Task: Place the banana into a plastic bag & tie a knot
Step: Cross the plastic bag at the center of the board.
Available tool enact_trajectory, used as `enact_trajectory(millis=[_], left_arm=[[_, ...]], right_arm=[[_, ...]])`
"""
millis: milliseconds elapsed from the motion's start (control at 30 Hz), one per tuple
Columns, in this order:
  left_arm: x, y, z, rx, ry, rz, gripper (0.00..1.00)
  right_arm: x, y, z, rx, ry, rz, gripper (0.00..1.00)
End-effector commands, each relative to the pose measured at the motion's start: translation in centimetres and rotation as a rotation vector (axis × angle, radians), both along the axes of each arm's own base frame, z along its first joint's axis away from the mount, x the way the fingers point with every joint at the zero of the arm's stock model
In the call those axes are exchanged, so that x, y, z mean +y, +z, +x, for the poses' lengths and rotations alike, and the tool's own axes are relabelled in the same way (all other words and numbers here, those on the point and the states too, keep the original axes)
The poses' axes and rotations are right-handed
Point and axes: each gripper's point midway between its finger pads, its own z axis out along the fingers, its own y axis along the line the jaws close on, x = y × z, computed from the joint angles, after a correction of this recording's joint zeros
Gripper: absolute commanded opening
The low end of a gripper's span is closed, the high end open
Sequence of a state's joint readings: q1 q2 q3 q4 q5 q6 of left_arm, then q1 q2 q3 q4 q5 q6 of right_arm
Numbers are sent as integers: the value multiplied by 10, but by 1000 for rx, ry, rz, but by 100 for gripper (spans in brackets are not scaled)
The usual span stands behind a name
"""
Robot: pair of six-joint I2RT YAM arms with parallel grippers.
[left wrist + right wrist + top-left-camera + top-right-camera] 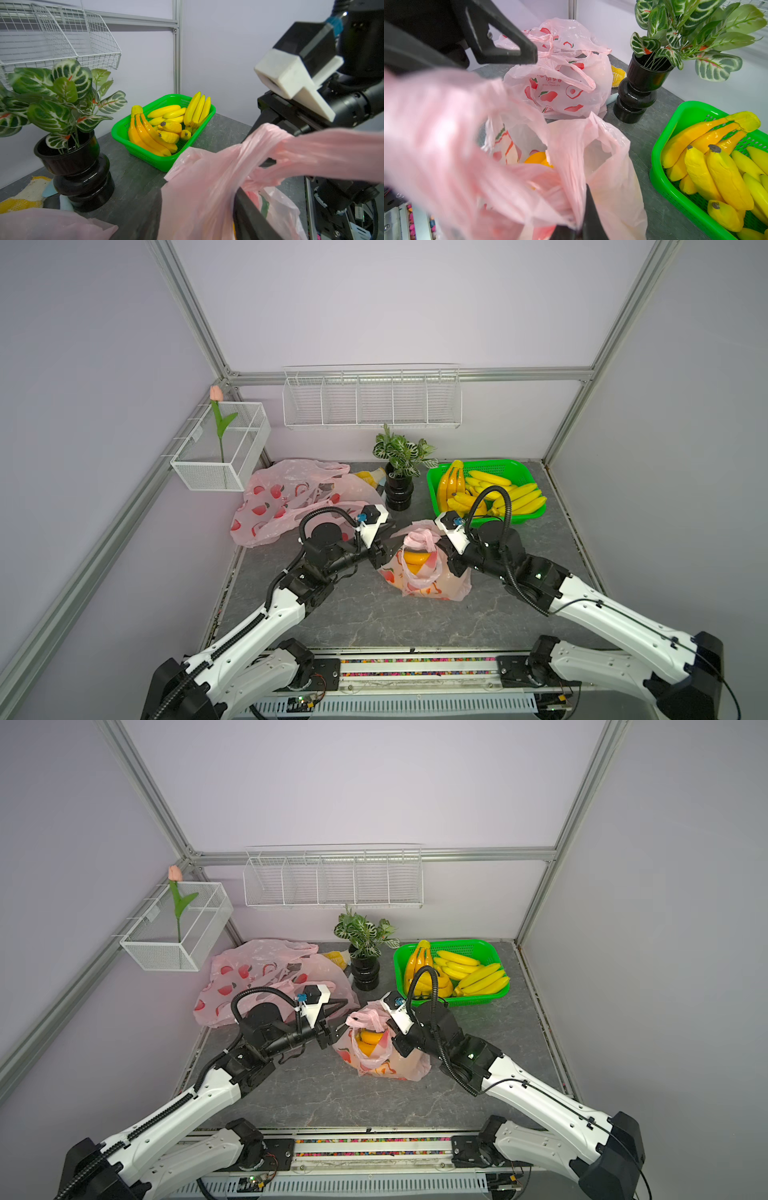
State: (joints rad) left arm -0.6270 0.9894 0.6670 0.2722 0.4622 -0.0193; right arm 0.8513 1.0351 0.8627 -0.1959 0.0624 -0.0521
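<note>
Bag (432,578) between hands, knot unfinished.
Right hand (576,223) clamps handle (569,178); left hand (388,539) parted, just beside bag.

Pale lilac walls (395,302) closed the cell on three sides, joined at the corners by aluminium posts (196,319). A white wire rack (372,398) hung on the back wall, a white mesh basket (208,477) on the left wall. The table (374,614) was grey, veined like stone, under soft, even light
</note>
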Motion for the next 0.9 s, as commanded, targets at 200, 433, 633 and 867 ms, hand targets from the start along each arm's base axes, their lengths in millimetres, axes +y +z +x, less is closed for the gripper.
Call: enact_trajectory(millis=[200,433,633,867], left_arm=[[-22,25,6,24,-190,-76,54],[-32,-7,-27,35,-311,52,51],[-20,-2,-26,31,-231,27,53],[-9,17,-3,51,-145,-75,56]], right_arm=[[-2,8,6,-31,-27,38,7],[-9,18,20,-8,-75,104,7],[-14,17,27,9,-84,111,7],[-11,10,20,4,-31,93,7]])
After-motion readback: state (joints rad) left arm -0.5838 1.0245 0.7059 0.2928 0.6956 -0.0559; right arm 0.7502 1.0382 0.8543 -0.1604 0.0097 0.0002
